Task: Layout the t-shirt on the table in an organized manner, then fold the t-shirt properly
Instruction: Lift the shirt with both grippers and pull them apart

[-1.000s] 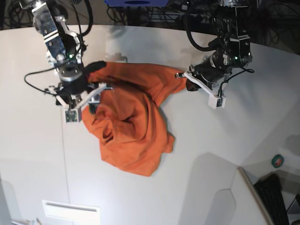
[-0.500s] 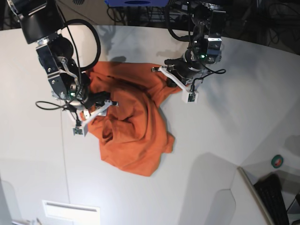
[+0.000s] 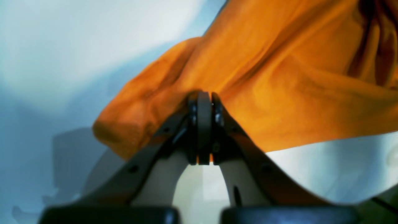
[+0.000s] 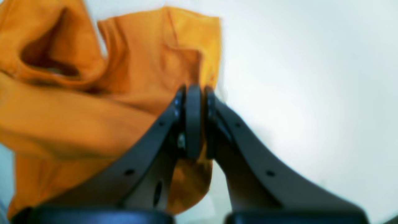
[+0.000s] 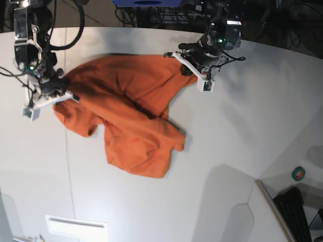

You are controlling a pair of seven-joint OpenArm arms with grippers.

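Both hands clamped on t-shirt (image 5: 128,118): right hand (image 5: 50,96) and left hand (image 5: 194,65) at opposite ends, cloth spanned between them over table (image 5: 252,126), rest bunched toward camera

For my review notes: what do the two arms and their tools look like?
Both arms are black with exposed metal brackets, small green indicator lights and looping black cables. Each ends in a tool with white outer frames; the left tool and right tool look alike. Up close, the fingers are dark, curved and dotted with screw holes, ending in flat black pads.
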